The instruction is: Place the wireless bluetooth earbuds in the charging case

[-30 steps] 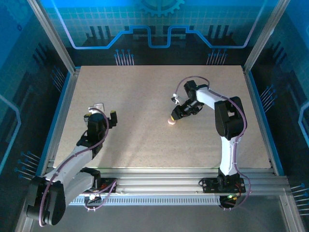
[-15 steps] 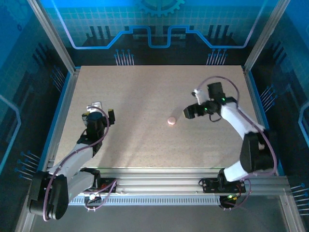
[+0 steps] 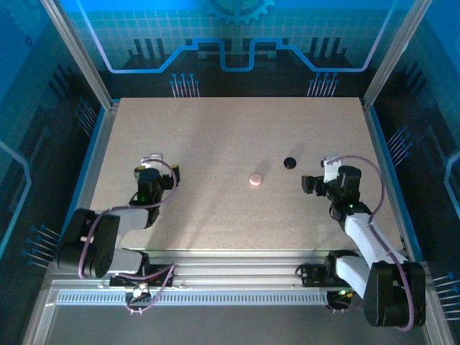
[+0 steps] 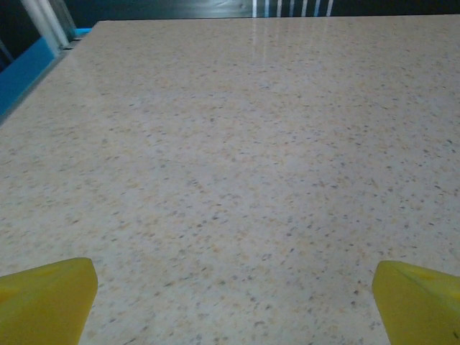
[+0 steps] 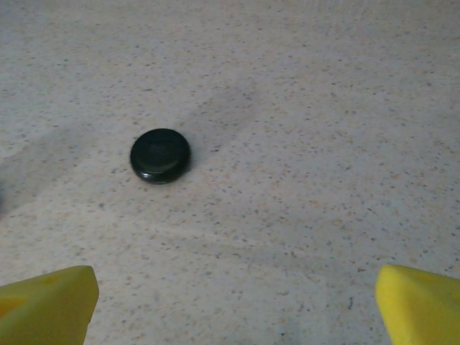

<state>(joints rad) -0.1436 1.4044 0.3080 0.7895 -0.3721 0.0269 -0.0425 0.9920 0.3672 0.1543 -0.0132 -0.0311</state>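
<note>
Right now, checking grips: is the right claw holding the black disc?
No, the disc lies free ahead of the open right claw.

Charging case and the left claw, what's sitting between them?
Nothing sits there. In the top view, bare speckled table runs from the left claw to the charging case.

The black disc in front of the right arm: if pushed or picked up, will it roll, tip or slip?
The black disc lies flat and low on the table, so a push would probably slide it, not roll or tip it. Its glossy rounded edge may slip from the jaws. Small and thin, it is likely light.
</note>
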